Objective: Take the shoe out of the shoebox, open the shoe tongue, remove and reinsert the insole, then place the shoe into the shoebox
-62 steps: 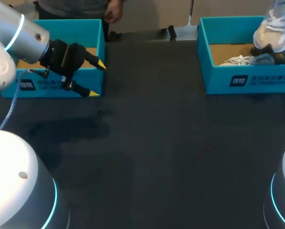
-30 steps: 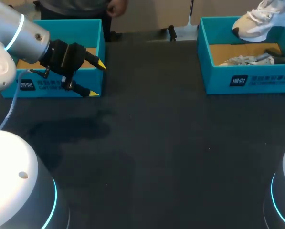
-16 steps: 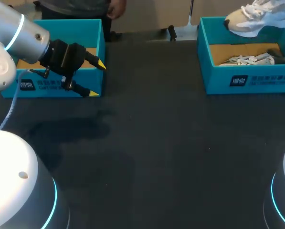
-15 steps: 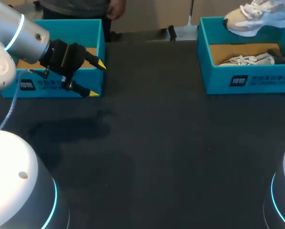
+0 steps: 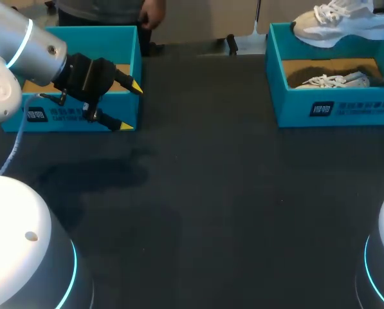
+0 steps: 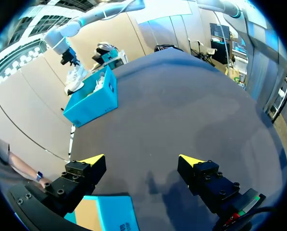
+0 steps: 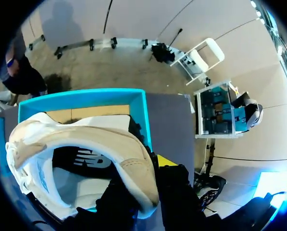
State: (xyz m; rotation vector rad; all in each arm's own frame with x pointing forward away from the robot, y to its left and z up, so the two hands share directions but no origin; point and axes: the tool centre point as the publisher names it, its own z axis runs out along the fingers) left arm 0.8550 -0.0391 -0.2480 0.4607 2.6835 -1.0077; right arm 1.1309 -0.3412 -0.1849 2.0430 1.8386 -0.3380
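The right pincer (image 7: 142,185) is gripping the white sneaker (image 5: 336,22) by the wall of its opening, so the shoe is hanging in the air just above the teal shoebox (image 5: 333,106) at the far right corner of the table (image 5: 211,193). I think this is the step of placing the shoe back into the shoebox, and holding it by the rim is leaving the tongue and the insole free. A second sneaker (image 5: 327,80) is lying inside the same box. The left pincer (image 5: 130,106) is standing wide and is holding nothing. It is hovering beside the near right corner of the other teal shoebox (image 5: 101,38) at the far left of the table, probably idling there while the sneaker is going back into its box
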